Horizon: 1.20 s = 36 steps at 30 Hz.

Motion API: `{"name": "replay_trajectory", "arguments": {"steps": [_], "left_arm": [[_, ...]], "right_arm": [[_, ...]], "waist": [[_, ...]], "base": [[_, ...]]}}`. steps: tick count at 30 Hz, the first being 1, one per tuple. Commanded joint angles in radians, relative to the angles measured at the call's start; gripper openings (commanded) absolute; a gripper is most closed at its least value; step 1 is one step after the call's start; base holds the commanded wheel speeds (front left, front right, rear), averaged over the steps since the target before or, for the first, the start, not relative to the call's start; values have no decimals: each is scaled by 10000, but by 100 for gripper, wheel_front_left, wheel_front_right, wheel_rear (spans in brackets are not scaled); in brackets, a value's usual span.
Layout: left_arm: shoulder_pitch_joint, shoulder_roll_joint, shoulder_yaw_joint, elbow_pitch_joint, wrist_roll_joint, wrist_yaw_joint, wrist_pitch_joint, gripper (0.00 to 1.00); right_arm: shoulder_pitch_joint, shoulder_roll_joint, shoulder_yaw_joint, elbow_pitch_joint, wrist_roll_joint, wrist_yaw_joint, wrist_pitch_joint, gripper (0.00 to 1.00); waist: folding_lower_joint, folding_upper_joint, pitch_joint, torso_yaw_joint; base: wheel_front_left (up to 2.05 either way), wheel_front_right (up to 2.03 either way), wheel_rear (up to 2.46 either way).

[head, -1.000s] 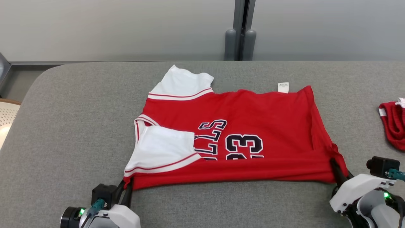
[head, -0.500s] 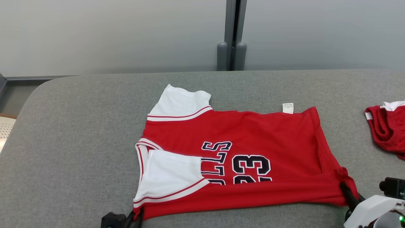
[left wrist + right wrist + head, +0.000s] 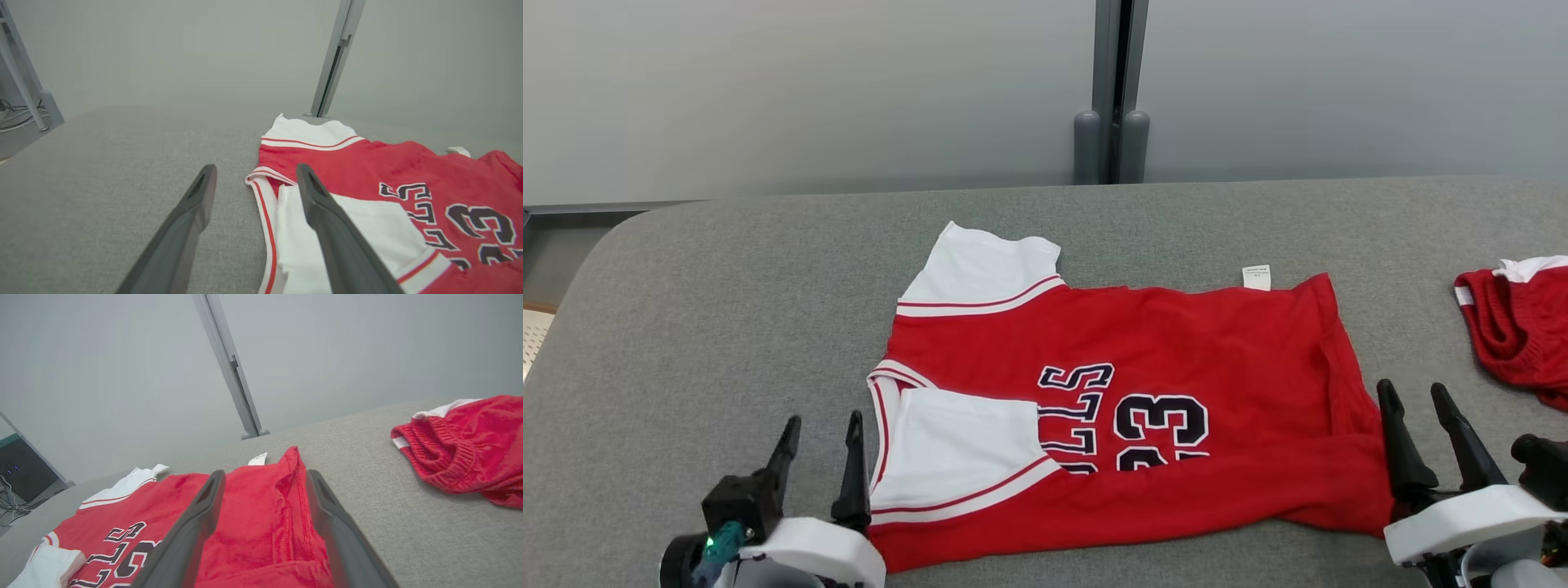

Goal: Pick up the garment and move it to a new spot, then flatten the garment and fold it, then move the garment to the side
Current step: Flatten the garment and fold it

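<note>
I see the folded red garment (image 3: 1143, 408) lying flat mid-counter (image 3: 727, 327). My left end effector (image 3: 823, 419) is spread wide and empty just beside its white sleeve. My right end effector (image 3: 1411, 386), equally wide and empty, is at its hem end.

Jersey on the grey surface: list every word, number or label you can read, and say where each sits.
"LLS": on the red jersey, letters lying sideways; the word's start is cut off at the folded white sleeve.
"23": beside those letters on the jersey.
White tag at the jersey's far edge: print too small to read.
</note>
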Motion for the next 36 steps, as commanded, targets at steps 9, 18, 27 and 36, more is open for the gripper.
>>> {"name": "replay_trajectory", "arguments": {"steps": [9,18,27,36], "left_arm": [[-404,-174,96,-933,688,-406,-36,100],[-2935,334,-444,916,1530,-727,465,100],[-7304,1644,-1182,2931,1800,-1558,3031,100],[-10178,3169,-3156,4054,-476,-1631,6321,100]], "right_arm": [[-134,131,247,-600,-1049,0,-480,100],[-1297,81,465,-776,-1585,0,-447,100],[-3002,254,839,-1067,-1832,0,-380,100],[-4160,356,1523,-1202,-1756,0,-476,100]], "waist": [[0,0,256,-330],[0,0,1641,-935],[0,0,3774,-1821],[0,0,4876,-2622]], "base": [[0,0,0],[0,0,0],[0,0,0],[0,0,0]]}}
